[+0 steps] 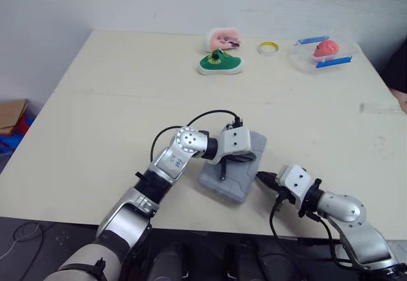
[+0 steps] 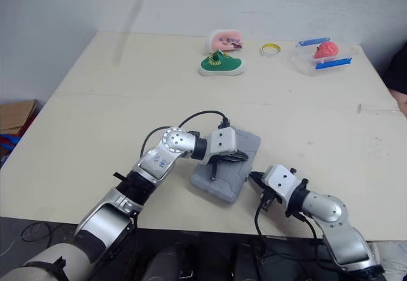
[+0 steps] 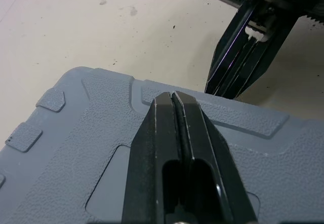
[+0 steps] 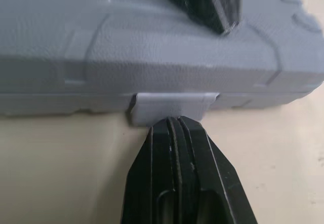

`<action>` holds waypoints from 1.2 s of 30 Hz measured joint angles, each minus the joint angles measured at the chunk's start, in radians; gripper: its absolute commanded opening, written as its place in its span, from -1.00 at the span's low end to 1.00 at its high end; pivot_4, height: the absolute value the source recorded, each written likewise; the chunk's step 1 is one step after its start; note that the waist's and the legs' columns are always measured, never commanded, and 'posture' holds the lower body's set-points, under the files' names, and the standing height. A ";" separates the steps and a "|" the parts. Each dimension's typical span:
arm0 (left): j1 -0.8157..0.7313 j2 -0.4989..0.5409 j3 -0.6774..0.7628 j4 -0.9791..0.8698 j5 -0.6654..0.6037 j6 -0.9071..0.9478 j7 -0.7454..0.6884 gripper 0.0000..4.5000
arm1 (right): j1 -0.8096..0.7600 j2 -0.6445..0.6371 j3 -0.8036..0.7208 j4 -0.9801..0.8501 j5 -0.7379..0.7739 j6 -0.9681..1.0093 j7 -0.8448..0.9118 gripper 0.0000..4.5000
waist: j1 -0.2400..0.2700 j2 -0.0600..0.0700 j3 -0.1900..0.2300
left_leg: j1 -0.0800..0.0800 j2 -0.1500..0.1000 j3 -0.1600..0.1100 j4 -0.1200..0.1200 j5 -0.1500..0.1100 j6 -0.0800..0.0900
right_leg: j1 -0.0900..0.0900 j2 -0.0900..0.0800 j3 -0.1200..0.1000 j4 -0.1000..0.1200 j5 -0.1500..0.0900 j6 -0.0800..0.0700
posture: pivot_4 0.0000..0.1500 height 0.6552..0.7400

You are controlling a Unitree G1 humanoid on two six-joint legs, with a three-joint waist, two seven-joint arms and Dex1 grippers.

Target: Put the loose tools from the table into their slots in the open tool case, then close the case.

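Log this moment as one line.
grey plastic tool case: closed | left tool: shut, tips on case | right tool: shut, at latch tab

A cream table (image 1: 114,109) bears a closed grey tool case (image 1: 234,184), green shoe (image 1: 220,64), tape roll (image 1: 268,48).

**Legible markings: none can be read in any view.**
The grey tool case (image 1: 234,187) shows only moulded, textured panels without lettering. A small blue mark (image 1: 177,163) on the left forearm (image 1: 164,170), at 9 o'clock from the case, is too small to read. The blue strips (image 1: 332,62) on the clear container (image 1: 304,57), at 1 o'clock from the case, carry no characters that can be made out.
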 measured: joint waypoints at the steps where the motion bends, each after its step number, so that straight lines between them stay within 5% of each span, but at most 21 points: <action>1: 0.000 0.004 0.000 0.008 0.000 -0.006 -0.001 -1.00 | -0.011 0.004 0.007 0.013 -0.001 -0.004 0.005 -0.98 | -0.001 -0.001 -0.001 | 0.003 0.000 0.000 0.000 -0.001 0.000 | 0.003 0.000 0.000 -0.001 0.000 0.000 | 1.00 1.00; 22: -0.034 0.041 0.000 0.160 0.001 -0.146 -0.038 -1.00 | -0.282 0.027 0.066 0.271 0.059 0.075 0.269 -0.98 | -0.038 -0.006 -0.025 | 0.022 0.004 -0.001 -0.011 -0.006 0.001 | 0.020 0.002 0.000 -0.010 -0.002 -0.003 | 1.00 1.00; 36: 0.096 0.098 0.135 0.069 -0.158 -0.339 -0.162 -1.00 | -0.149 -0.175 -0.094 0.151 0.179 -0.064 0.458 -0.98 | -0.038 0.009 -0.010 | 0.020 0.002 0.002 -0.023 -0.001 -0.005 | 0.017 0.004 -0.001 -0.019 -0.002 -0.003 | 1.00 1.00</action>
